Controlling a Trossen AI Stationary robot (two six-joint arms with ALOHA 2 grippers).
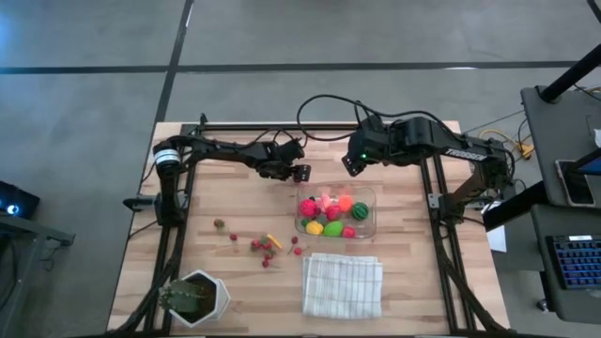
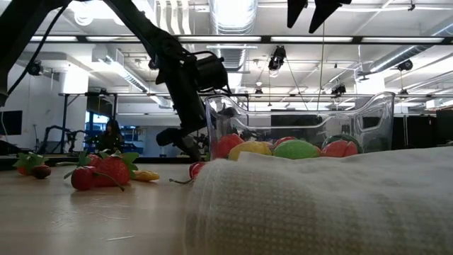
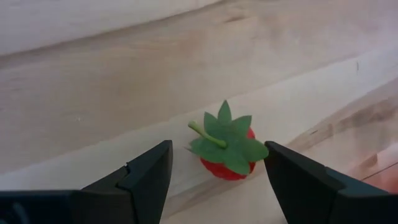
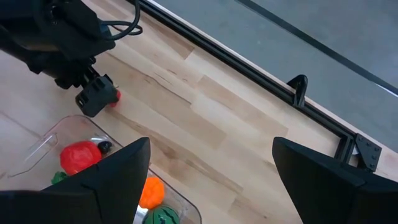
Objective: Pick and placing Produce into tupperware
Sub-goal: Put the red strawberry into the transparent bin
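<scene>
The clear tupperware [image 1: 373, 218] sits mid-table with several bright toy fruits [image 1: 331, 214] inside. More small produce [image 1: 264, 246] lies loose on the wood nearer the front edge. My left gripper [image 1: 300, 173] is low at the table, just beyond the tupperware's far-left corner. In the left wrist view it [image 3: 217, 150] is open, with a small red strawberry with green leaves [image 3: 225, 167] lying on the table between its fingers, untouched. My right gripper [image 1: 349, 166] hangs open above the tupperware's far edge and holds nothing [image 4: 211, 143].
A folded white cloth [image 1: 343, 284] lies near the front edge, below the tupperware. A white hexagonal pot with a green plant [image 1: 194, 298] stands at the front-left corner. The black frame rail [image 1: 282, 125] runs along the far edge. Bare wood lies between the two grippers and the rail.
</scene>
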